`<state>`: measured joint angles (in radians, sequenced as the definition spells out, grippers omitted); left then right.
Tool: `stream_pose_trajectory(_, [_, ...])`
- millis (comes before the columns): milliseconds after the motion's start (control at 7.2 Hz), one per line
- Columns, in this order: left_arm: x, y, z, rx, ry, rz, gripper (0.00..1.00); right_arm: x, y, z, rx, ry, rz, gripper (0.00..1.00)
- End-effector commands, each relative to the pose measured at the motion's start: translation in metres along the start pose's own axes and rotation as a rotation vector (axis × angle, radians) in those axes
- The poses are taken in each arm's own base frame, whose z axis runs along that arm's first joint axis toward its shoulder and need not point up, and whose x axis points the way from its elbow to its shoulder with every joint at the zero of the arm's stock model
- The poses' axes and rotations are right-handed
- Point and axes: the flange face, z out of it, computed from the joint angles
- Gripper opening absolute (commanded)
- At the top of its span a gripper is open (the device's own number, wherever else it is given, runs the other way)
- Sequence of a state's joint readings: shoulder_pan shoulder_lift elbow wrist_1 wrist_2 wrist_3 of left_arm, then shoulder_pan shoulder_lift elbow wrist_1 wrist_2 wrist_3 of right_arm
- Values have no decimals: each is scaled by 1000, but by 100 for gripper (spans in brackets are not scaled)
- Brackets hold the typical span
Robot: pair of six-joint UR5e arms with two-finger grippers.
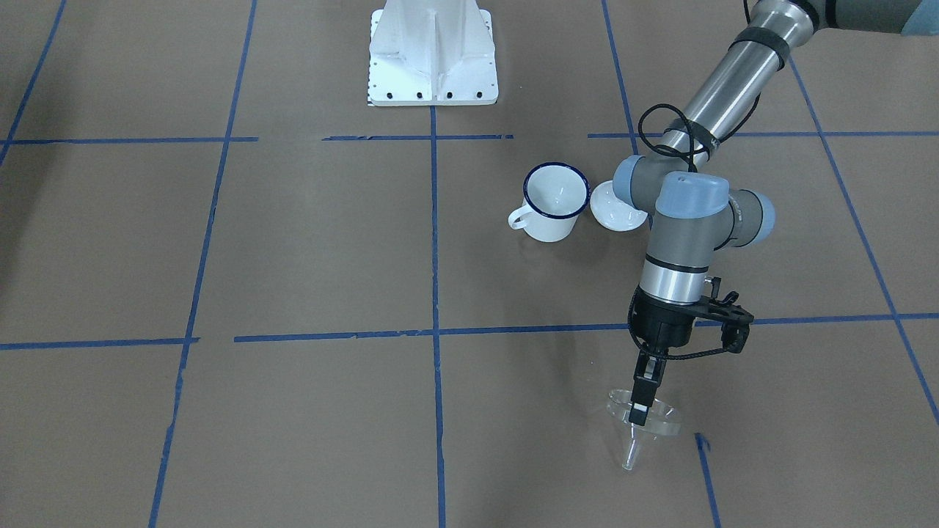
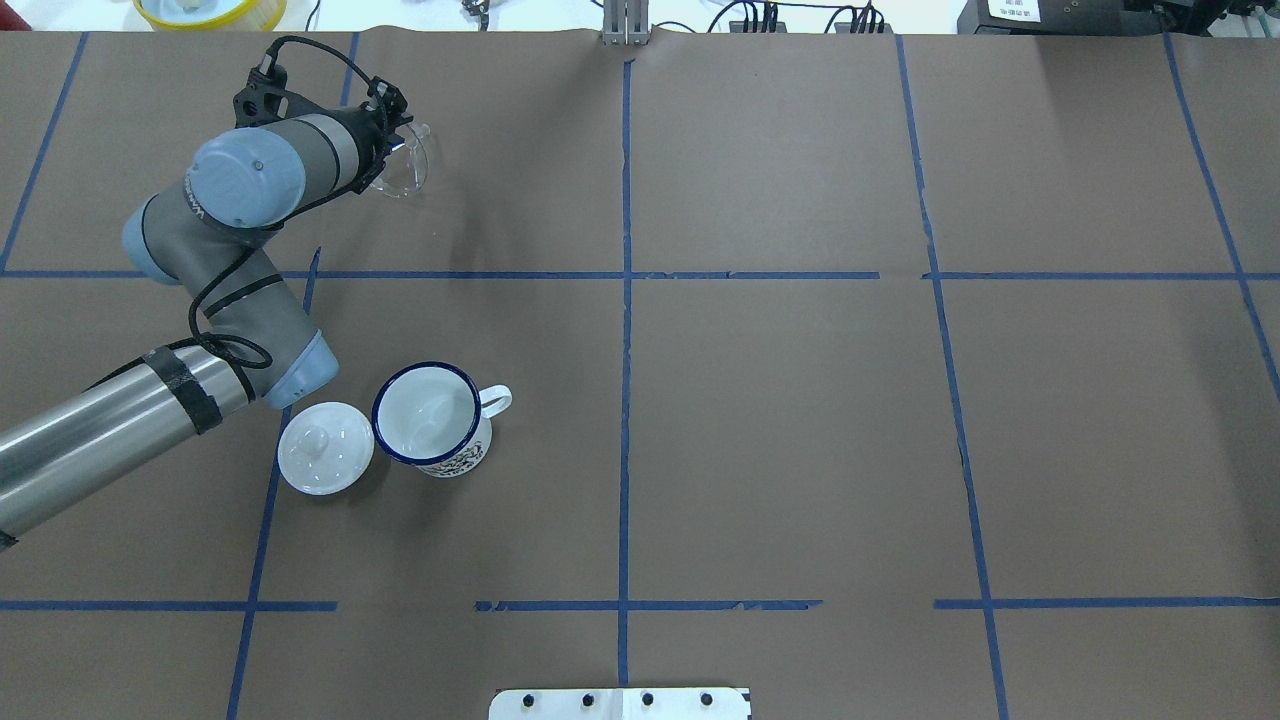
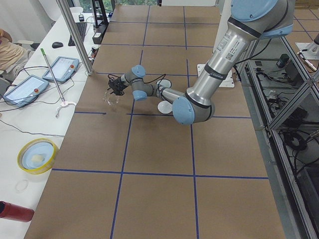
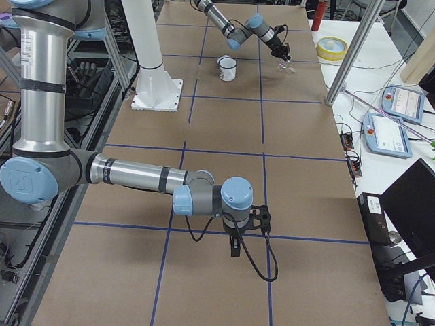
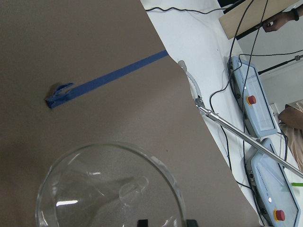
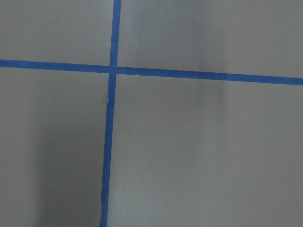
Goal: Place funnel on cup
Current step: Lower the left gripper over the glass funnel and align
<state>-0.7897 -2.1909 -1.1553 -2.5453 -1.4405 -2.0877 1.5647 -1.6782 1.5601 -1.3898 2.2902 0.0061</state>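
The clear funnel (image 1: 637, 442) is at my left gripper (image 1: 640, 412), which is part open around its wide rim, stem pointing down at the table. In the left wrist view the funnel (image 5: 94, 189) fills the bottom, with the fingertips (image 5: 142, 222) on either side of its rim. From overhead the funnel (image 2: 405, 172) is at the far left. The white mug with a blue rim (image 2: 432, 415) stands upright and empty, well apart from the funnel, handle to the right. It also shows in the front view (image 1: 555, 202). My right gripper (image 4: 234, 248) shows only in the right side view; I cannot tell its state.
A round white knobbed lid (image 2: 325, 447) lies right beside the mug, on its left, partly under my left forearm (image 2: 110, 430). Blue tape lines cross the brown table. The table's far edge (image 5: 208, 137) is close behind the funnel. The robot base (image 1: 433, 55) stands mid-table.
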Motion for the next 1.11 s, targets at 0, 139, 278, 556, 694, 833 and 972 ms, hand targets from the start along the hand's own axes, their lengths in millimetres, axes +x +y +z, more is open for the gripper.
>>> stream_pose_trajectory(0, [3, -2, -1, 0, 6, -2, 37, 0, 0, -1, 1, 0, -1, 100])
stream_pose_trajectory(139, [3, -1, -1, 0, 6, -2, 38, 0, 0, 0, 0, 0, 0, 100])
stream_pose_trajectory(278, [3, -1, -1, 0, 6, -2, 37, 0, 0, 0, 0, 0, 0, 100])
stream_pose_trajectory(556, [3, -1, -1, -1, 5, 0, 0, 0, 0, 0, 0, 0, 0, 100])
stream_pose_trajectory(694, [4, -1, -1, -2, 6, 8, 0, 0, 0, -1, 1, 0, -1, 100])
stream_pose_trajectory(833, [6, -1, -3, -2, 11, 38, 0, 0, 0, 0, 0, 0, 0, 100])
stream_pose_trajectory(972, [32, -4, -22, -19, 61, 60, 0, 0, 0, 0, 0, 0, 0, 100])
